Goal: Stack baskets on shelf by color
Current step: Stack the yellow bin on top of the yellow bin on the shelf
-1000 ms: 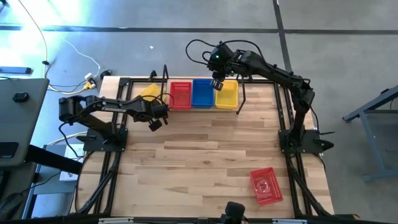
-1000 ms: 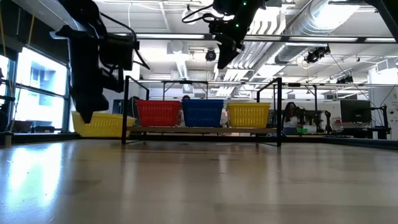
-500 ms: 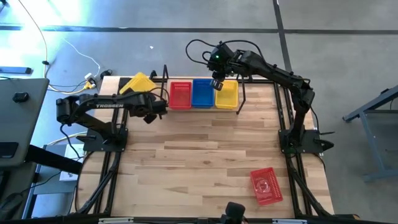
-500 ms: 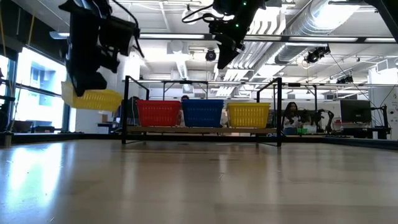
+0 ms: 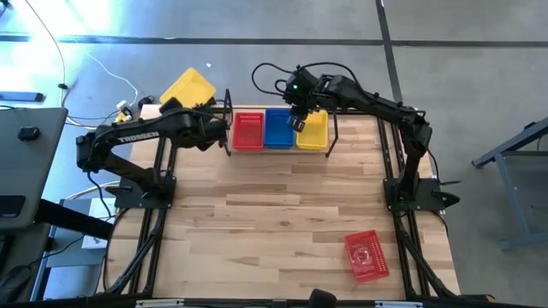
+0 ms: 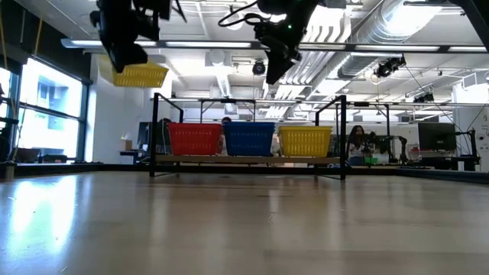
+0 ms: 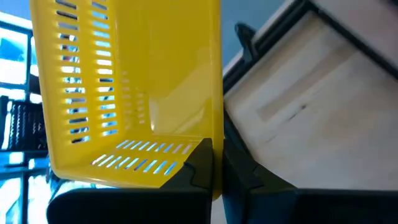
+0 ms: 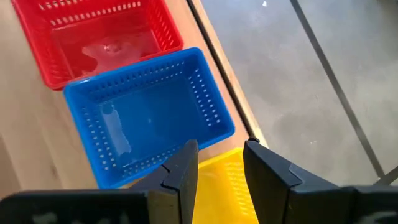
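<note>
Yellow basket [image 5: 187, 86] hangs clamped in your left tool [image 7: 214, 163], at 9 o'clock from the shelf [image 5: 278, 149]; right tool [image 8: 219, 163] hovers released above.

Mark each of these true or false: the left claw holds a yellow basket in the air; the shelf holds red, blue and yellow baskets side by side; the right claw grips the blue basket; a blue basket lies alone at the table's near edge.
1. The left claw holds a yellow basket in the air: true.
2. The shelf holds red, blue and yellow baskets side by side: true.
3. The right claw grips the blue one: false; it hangs open above the shelf.
4. A blue basket lies alone near the table's front edge: false; that lone basket is red.
</note>
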Action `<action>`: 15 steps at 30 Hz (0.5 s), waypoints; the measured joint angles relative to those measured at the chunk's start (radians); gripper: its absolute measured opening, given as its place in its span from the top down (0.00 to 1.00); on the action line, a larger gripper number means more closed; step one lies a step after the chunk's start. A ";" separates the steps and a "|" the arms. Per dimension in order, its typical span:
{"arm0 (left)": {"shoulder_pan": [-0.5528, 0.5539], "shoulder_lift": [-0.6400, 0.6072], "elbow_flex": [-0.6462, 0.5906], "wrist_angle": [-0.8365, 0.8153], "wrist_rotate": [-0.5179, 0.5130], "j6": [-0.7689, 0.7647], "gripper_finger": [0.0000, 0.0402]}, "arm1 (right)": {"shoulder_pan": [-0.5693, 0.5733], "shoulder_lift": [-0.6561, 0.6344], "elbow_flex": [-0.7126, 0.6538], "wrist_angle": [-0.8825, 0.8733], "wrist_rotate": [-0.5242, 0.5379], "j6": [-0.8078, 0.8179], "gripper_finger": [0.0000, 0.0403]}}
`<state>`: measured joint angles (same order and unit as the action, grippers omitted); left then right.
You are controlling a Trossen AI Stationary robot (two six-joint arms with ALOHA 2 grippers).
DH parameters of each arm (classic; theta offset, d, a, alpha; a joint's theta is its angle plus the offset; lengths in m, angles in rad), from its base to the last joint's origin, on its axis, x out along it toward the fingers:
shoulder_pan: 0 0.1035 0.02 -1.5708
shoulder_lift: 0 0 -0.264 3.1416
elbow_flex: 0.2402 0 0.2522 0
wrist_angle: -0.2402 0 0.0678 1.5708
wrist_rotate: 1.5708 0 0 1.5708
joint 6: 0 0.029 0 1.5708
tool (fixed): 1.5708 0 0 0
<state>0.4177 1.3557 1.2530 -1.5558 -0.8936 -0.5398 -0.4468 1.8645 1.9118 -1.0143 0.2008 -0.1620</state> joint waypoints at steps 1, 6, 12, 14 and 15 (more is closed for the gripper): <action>-0.003 -0.004 0.020 0.000 0.000 0.025 1.00 | 0.005 0.000 0.000 -0.005 0.000 0.011 0.72; -0.050 -0.028 0.112 0.001 0.001 0.174 1.00 | 0.038 0.000 0.000 -0.043 0.000 0.065 0.72; -0.161 -0.065 0.190 0.010 0.071 0.334 1.00 | 0.098 0.000 0.000 -0.097 -0.001 0.105 0.72; -0.200 -0.075 0.203 0.011 0.114 0.371 1.00 | 0.123 0.000 0.000 -0.109 -0.001 0.119 0.72; -0.220 -0.078 0.209 0.011 0.135 0.391 1.00 | 0.137 0.000 0.000 -0.112 -0.001 0.121 0.72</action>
<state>0.1975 1.2773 1.4621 -1.5448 -0.7587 -0.1487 -0.3099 1.8645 1.9118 -1.1260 0.1994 -0.0411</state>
